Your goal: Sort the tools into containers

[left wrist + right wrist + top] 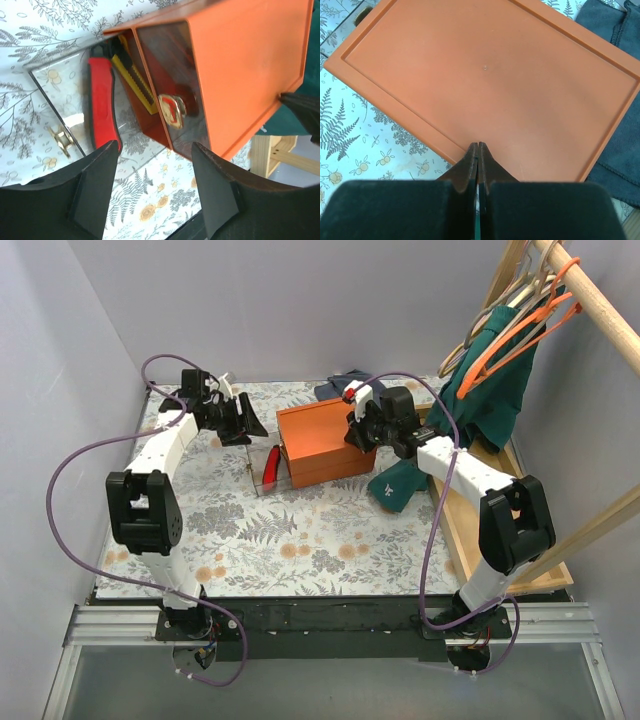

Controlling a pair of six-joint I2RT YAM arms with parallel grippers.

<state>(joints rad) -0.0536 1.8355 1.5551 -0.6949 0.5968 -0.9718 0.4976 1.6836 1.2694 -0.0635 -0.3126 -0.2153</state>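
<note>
The orange box (320,440) stands mid-table. The clear box (268,468) is a drawer pulled out of its left side. In the left wrist view the clear box (55,85) holds a chunky red-handled tool (102,105) and a yellow-and-black tool (132,80). My left gripper (245,422) hovers behind the clear box, open and empty (155,172). My right gripper (360,432) is shut, its tips (478,146) at the orange box's near rim with nothing seen between them. Its dark tip also shows in the left wrist view (300,112).
A dark blue cloth (345,385) lies behind the orange box. A green cloth (397,485) and a hanging green garment (490,390) are at the right. The long wooden tray (480,530) runs along the right edge under the hangers (520,320).
</note>
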